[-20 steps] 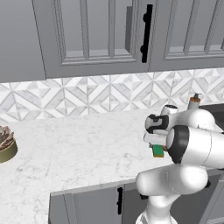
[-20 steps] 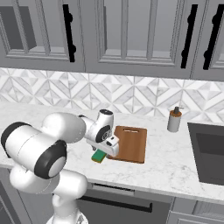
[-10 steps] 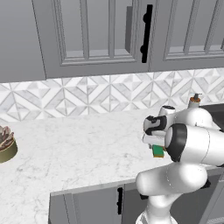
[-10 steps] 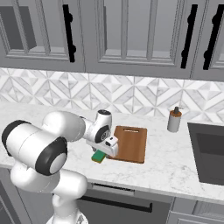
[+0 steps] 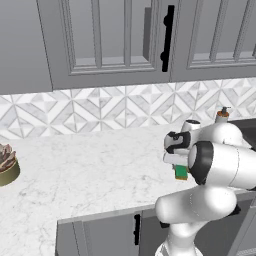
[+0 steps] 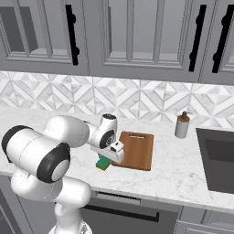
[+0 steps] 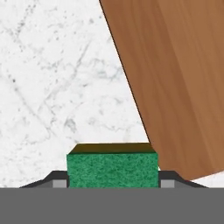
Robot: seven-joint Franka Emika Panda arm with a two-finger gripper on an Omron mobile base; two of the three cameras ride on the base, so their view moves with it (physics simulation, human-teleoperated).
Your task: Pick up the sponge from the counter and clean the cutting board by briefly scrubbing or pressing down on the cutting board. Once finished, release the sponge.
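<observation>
Sponge sits right btwn my gripper fingers, on the counter just beside the cutting board edge. My jaws are clamped on its sides. A sec ago they stood wide; sponge & board haven't moved.

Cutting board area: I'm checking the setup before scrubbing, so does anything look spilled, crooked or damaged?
Nothing stands out. The cutting board lies flat on the counter, bare and clean, and the sponge sits squarely in the claw beside it.
</observation>
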